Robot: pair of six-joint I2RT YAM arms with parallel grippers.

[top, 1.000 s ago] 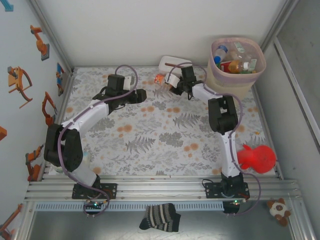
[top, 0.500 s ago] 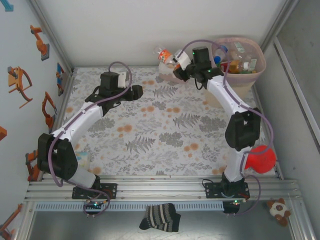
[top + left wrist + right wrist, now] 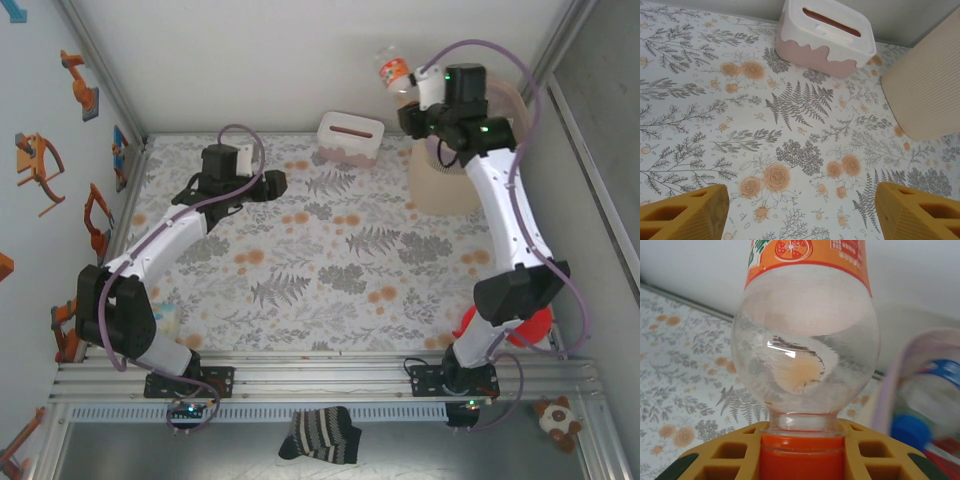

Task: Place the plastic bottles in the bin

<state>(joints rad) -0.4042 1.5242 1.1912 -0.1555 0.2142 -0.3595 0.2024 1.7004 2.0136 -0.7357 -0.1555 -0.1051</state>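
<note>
1. Top external view: right gripper (image 3: 416, 92) raised high at the left side of the bin's (image 3: 440, 190) rim, clenched on a clear bottle (image 3: 391, 68) with an orange label.
2. Same view: bottle jutting up and leftward from the jaws, away from the bin and off the table altogether; right arm (image 3: 505, 215) crossing in front of the bin's mouth and hiding most of it.
3. Right wrist view: orange cap (image 3: 802, 460) pinched tight between the yellow fingers (image 3: 860, 437), rounded clear body pointing outward, label printed with a sliced orange.
4. At the right of that view, close beside the held bottle: the bin's rim under a pink liner (image 3: 890, 390), and inside it a blue-capped bottle (image 3: 912, 429), blurred.
5. Well to the left of the bin: left gripper (image 3: 277, 183), well above the flowered tablecloth (image 3: 330, 270), released, fingers spread wide with nothing but tablecloth between them in the left wrist view.
6. Just left of the bin, not touching it: tissue box (image 3: 351, 138), white over pink with a slot on top, standing on the tablecloth between the bin and the left gripper.
7. Bin's ribbed beige wall upright on the tablecloth at the right edge of the left wrist view.
8. On the near side of the bin, by the table's right edge: red object (image 3: 538, 325), partly hidden by the right arm; farther to the near side, past the metal rail (image 3: 320, 375), a striped sock (image 3: 320, 435) and a small plush toy (image 3: 553, 418).
</note>
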